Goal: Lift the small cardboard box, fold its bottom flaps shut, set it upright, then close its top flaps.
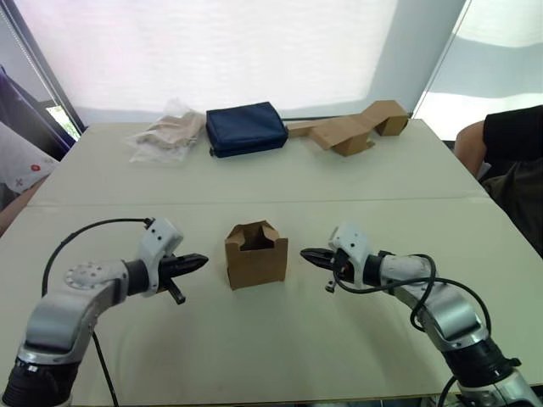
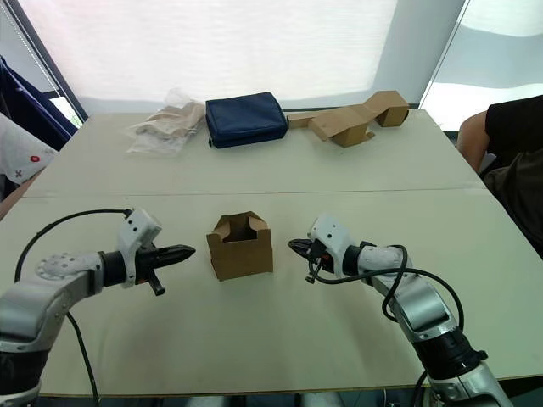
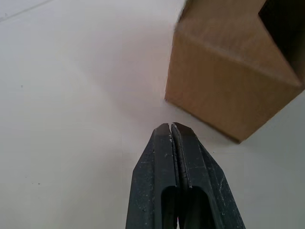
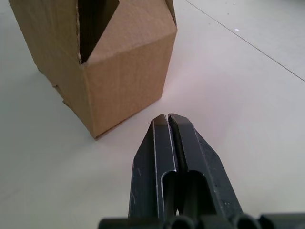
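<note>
The small cardboard box stands upright in the middle of the white table, its top flaps half raised and leaning inward over a dark opening. The bottom flaps are hidden under it. My left gripper is shut, just left of the box and pointing at its side with a small gap. My right gripper is shut too, close to the box's right side and not touching it. The wrist views show each pair of fingers pressed together, a short way from a box corner.
At the table's far edge lie a crumpled clear plastic bag, a navy blue fabric pouch and a cluster of brown cardboard pieces. A person sits at the right edge; another person's sleeve shows at the left.
</note>
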### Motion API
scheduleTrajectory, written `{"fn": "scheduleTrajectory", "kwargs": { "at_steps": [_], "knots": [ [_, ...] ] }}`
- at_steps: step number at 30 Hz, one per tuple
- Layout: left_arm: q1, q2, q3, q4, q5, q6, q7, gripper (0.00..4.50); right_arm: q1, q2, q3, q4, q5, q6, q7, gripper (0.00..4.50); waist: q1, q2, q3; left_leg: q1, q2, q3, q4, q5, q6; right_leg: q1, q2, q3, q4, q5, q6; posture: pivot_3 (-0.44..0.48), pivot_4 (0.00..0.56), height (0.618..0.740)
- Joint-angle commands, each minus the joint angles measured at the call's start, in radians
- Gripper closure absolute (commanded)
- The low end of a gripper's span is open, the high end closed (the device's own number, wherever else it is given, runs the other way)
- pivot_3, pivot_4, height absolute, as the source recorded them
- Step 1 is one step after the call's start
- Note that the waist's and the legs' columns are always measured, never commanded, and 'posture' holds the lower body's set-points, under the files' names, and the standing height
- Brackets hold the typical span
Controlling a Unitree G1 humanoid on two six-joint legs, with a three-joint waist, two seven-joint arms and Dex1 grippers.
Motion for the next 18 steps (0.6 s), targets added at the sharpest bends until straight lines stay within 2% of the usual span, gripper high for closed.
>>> {"fn": "scheduleTrajectory", "kwargs": {
  "at_steps": [1, 8, 18],
  "knots": [
    [-0.002, -0.010, -0.002, -0.026, -0.033, -0.029, -0.001, 4.49, -0.026, 0.036, 0.027, 0.024, -0.034, -0.035, 0.004, 4.50, 0.000, 0.000, 0.000, 0.000, 0.000, 0.000, 0.000, 0.000, 0.000, 0.000, 0.000, 0.000, 0.000, 0.000, 0.000, 0.000, 0.150, 0.740],
    [-0.003, -0.035, -0.041, -0.027, -0.043, -0.048, 0.020, 4.49, -0.009, 0.059, 0.050, 0.004, -0.044, -0.022, 0.033, 4.50, 0.001, 0.000, 0.000, 0.000, 0.000, 0.000, 0.000, 0.000, 0.000, 0.000, 0.000, 0.000, 0.000, 0.000, 0.000, 0.000, 0.150, 0.740],
    [0.002, -0.049, -0.137, -0.001, -0.021, -0.088, 0.023, 4.49, 0.080, 0.028, 0.068, -0.099, -0.047, 0.020, 0.060, 4.50, 0.001, 0.000, 0.000, 0.000, 0.000, 0.000, 0.000, 0.000, 0.000, 0.000, 0.000, 0.000, 0.000, 0.000, 0.000, 0.000, 0.150, 0.740]
  ]
}}
